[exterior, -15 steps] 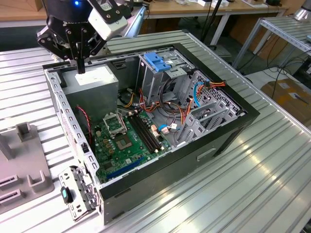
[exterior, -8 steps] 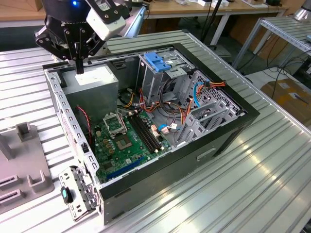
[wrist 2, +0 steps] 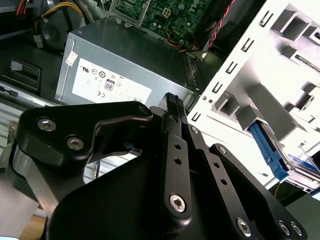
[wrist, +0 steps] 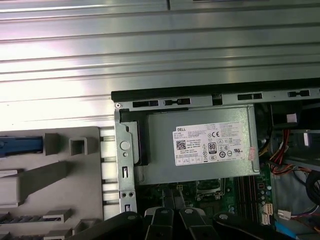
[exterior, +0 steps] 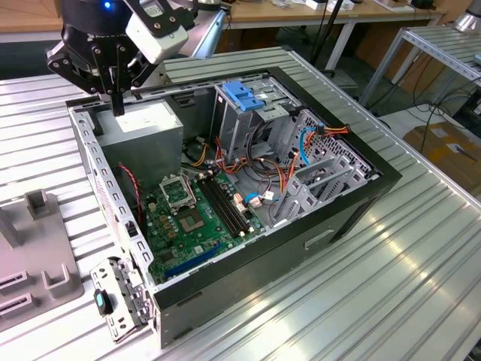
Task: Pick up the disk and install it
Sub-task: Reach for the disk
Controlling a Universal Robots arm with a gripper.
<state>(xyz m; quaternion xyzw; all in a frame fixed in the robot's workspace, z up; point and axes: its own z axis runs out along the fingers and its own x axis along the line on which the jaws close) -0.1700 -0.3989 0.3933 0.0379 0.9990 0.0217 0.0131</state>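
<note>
The disk shows as a bright blue carrier rail (wrist: pixel 20 145) lying in a grey holder (wrist: pixel 60 175) on the table beside the open computer case. In the second wrist view the same blue rail (wrist 2: pixel 268 150) sits in that holder past the case's slotted metal edge. My gripper (exterior: pixel 118 104) hangs over the case's back corner, just above the grey power supply box (exterior: pixel 146 129), and well apart from the disk. Its black fingers (wrist 2: pixel 172 107) stand together with nothing between them. Their bases (wrist: pixel 172 215) show above the motherboard in the first wrist view.
The open case (exterior: pixel 353 203) holds a green motherboard (exterior: pixel 192 218), loose cables and a metal drive cage topped with blue clips (exterior: pixel 244 94). The grey holder (exterior: pixel 34 256) stands at the exterior view's left on the ribbed metal table (exterior: pixel 361 301).
</note>
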